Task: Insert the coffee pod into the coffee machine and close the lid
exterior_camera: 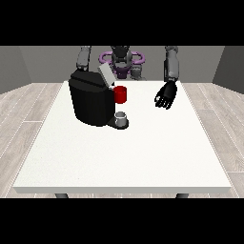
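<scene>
A black coffee machine [90, 102] stands on the white table [124, 162], left of the middle. Its grey lid [105, 74] is tilted up and open. A red thing at the machine [120, 94] shows at its front right. Below that, a small grey thing [122, 116] sits on the machine's dark base; I cannot tell whether it is the pod. The hand at the view's right [166, 95] hangs over the table to the right of the machine, apart from it, with relaxed fingers and nothing in it. The other arm [84, 57] drops behind the machine, which hides its hand.
The robot's torso [122, 62] stands behind the table's far edge. White table surface stretches in front of the machine to the near edge [124, 189]. Wooden floor surrounds the table.
</scene>
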